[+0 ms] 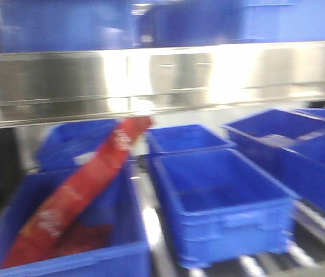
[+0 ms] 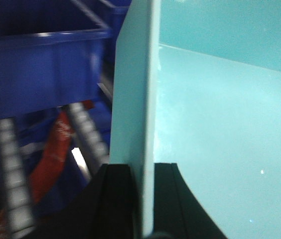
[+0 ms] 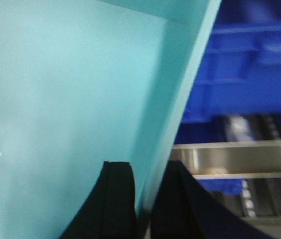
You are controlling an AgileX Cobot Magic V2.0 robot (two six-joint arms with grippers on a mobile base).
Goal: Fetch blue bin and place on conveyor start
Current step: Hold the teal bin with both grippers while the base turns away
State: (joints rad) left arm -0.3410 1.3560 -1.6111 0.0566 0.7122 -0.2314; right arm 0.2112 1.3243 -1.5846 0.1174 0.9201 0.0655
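— Where is the blue bin (image 2: 220,124)?
— It shows only in the wrist views, not the front one. The left tool (image 2: 141,172) pinches one wall at 6 o'clock. That wall runs straight up toward 12, with the interior at 3.
— And the right tool (image 3: 144,172)?
— It is also clamped on a wall, which leans toward 1 o'clock with the interior at 9.
— Long axis?
— Cannot tell, since only parts of walls show.
— Surroundings?
— Dark blue bins (image 1: 226,202) sit under a steel shelf rail (image 1: 151,75). A red packet (image 1: 76,196) leans in the one at 7 o'clock.
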